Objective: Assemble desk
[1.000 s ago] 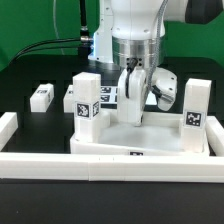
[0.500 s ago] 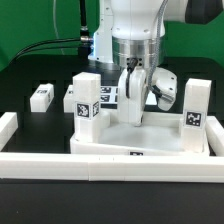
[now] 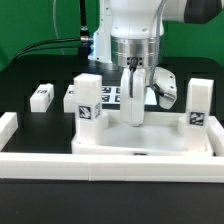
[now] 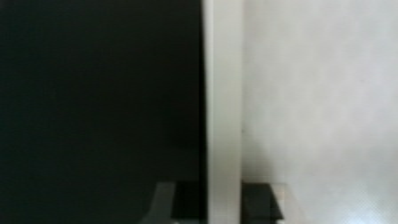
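The desk's white slab (image 3: 160,137) lies flat near the front rail, with one tagged white leg (image 3: 87,103) standing upright at its corner toward the exterior view's left and a second leg (image 3: 197,104) at the corner toward the right. My gripper (image 3: 135,116) comes straight down between them and is shut on the slab's raised rim. In the wrist view the rim (image 4: 222,90) runs as a pale strip between the two dark fingers (image 4: 185,203) of my gripper (image 4: 226,203). The slab's white face (image 4: 329,100) fills one side there and the black table the other.
A loose white leg (image 3: 41,96) lies on the black table toward the exterior view's left, and another (image 3: 166,89) lies behind the left upright leg. The marker board (image 3: 108,96) lies behind the slab. White border rails run along the front (image 3: 110,166) and the left side (image 3: 8,126).
The slab with its two upright legs has shifted slightly toward the exterior view's right, held in the gripper. The grip itself looks the same.
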